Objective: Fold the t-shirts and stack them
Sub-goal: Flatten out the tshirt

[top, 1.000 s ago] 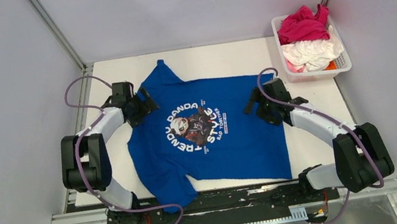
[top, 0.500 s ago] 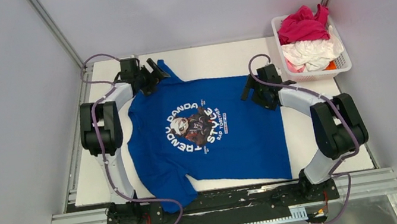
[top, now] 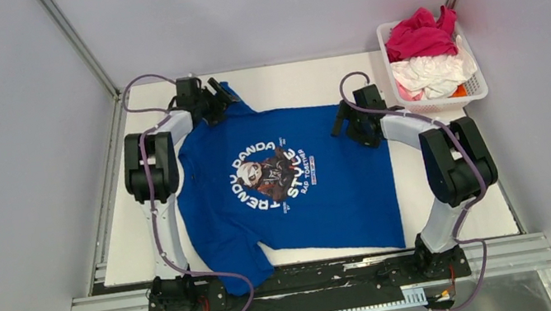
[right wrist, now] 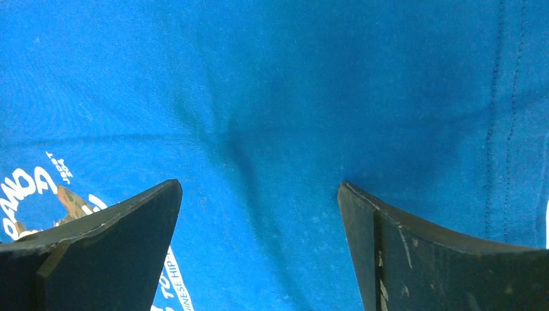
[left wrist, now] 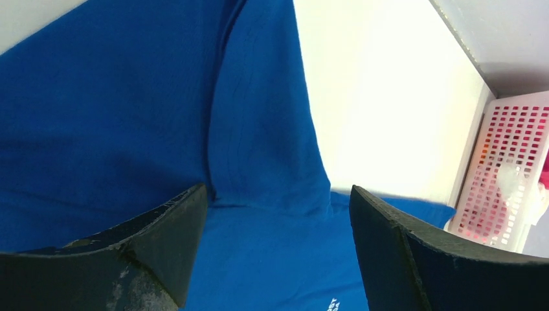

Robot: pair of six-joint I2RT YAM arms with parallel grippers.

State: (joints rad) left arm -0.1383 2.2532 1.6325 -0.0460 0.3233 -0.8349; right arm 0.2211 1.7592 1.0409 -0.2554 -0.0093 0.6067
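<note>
A royal blue t-shirt [top: 321,198] with a round panda print lies spread flat on the white table [top: 303,84]. My left gripper [top: 220,97] hovers open over its far left sleeve. In the left wrist view that sleeve [left wrist: 265,129] shows between the spread fingers of the left gripper [left wrist: 277,190]. My right gripper [top: 344,123] stands open over the shirt's far right corner. Under the right gripper [right wrist: 259,186] only flat blue fabric [right wrist: 291,78] shows, nothing pinched. A magenta pink t-shirt [top: 420,34] and a white t-shirt [top: 433,72] lie crumpled in the basket.
The white lattice basket [top: 479,90] stands at the table's far right corner and also shows as the basket [left wrist: 505,188] in the left wrist view. Grey walls close in the far side and both sides. Bare white table lies beyond the shirt's far edge.
Both arms have stretched toward the far side. The left gripper went from the shirt's left shoulder up to the far sleeve. The right gripper shifted a little farther along the shirt's right edge.
</note>
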